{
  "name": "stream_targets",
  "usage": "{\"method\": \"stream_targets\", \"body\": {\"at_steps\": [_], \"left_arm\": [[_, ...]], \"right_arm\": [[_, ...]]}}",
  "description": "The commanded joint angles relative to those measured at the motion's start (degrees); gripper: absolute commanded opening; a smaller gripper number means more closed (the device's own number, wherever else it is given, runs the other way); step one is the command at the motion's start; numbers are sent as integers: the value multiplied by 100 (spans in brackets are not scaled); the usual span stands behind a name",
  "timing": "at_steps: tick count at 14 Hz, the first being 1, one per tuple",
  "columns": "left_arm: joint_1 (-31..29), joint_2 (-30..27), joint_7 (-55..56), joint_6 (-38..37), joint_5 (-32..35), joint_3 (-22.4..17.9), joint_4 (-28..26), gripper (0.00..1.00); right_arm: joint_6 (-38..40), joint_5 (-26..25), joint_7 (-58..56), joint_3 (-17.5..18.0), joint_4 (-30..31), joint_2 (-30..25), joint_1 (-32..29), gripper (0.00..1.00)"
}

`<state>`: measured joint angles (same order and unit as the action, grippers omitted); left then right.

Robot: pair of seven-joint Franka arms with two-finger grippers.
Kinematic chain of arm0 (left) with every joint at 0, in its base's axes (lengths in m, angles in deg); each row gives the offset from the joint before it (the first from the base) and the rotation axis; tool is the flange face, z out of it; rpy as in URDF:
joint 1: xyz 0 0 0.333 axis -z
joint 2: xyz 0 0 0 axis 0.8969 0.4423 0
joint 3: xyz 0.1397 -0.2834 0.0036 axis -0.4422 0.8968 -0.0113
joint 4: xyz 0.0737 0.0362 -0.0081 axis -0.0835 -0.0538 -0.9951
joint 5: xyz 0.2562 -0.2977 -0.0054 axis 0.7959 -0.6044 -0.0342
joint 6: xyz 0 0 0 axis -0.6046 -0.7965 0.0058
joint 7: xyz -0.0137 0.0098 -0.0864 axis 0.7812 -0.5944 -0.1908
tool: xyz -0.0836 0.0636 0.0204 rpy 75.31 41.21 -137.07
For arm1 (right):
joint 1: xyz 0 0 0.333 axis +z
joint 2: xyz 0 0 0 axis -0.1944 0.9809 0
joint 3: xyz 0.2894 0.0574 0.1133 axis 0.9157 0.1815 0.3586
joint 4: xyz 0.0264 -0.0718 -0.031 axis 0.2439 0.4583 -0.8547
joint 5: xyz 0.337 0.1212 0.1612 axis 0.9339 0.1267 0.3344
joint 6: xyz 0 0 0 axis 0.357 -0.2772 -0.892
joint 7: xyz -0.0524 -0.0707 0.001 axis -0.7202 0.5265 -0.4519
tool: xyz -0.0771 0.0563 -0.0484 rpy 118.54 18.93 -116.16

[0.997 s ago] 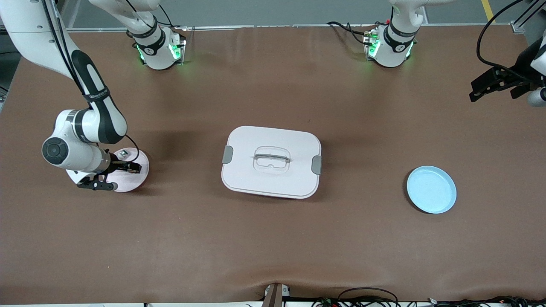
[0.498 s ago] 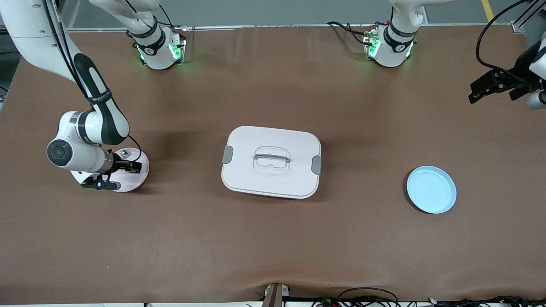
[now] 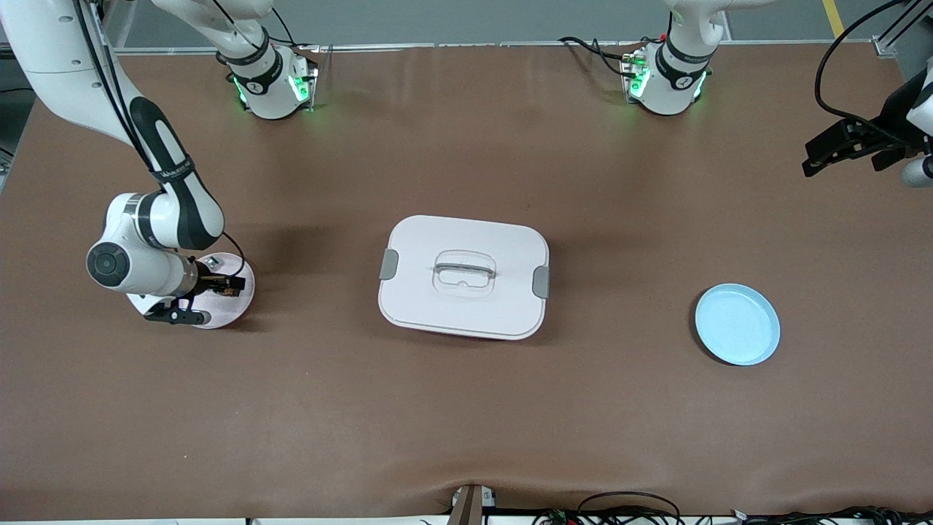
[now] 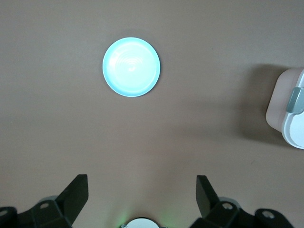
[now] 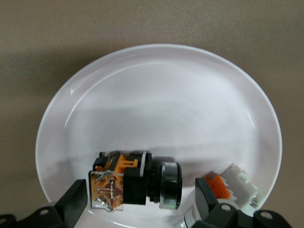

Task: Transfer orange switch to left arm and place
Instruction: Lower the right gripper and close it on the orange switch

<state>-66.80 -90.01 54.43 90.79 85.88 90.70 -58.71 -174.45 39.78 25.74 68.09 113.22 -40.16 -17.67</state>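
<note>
1. Right gripper [image 3: 200,299] has shifted slightly toward the box [image 3: 463,277] since a second ago, low over the white plate [image 3: 237,299].
2. Its jaws gape open astride the orange switch [image 5: 135,179], lying on that plate.
3. Left gripper [image 3: 838,149] waits raised at the left arm's table end, jaws open.

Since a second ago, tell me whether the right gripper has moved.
Yes. The right gripper has shifted slightly across the pink plate toward the box.
</note>
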Motion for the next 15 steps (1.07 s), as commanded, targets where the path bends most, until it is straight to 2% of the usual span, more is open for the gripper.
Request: {"method": "stream_targets", "body": {"at_steps": [1, 2, 3, 6, 7, 9, 15], "left_arm": [[6, -39, -7, -80, -11, 14, 3, 100], [6, -48, -7, -106, -19, 23, 3, 100], [6, -48, -59, -132, -11, 23, 12, 100], [-3, -48, -86, -141, -11, 23, 12, 100], [-3, -57, -95, -141, -11, 14, 12, 100], [-21, -66, -95, -141, -11, 14, 12, 100], [-21, -57, -95, -124, -11, 14, 21, 100]], "right_arm": [[-47, 1, 29, 57, 17, 9, -58, 100], [-47, 1, 29, 57, 8, 9, -58, 100], [-47, 1, 29, 57, 8, 9, -58, 96], [-47, 1, 29, 57, -1, 9, -40, 42], [-38, 1, 20, 57, -9, 9, -49, 31], [-38, 1, 12, 57, -18, 9, -40, 15], [58, -8, -50, 57, -62, -105, -23, 14]]}}
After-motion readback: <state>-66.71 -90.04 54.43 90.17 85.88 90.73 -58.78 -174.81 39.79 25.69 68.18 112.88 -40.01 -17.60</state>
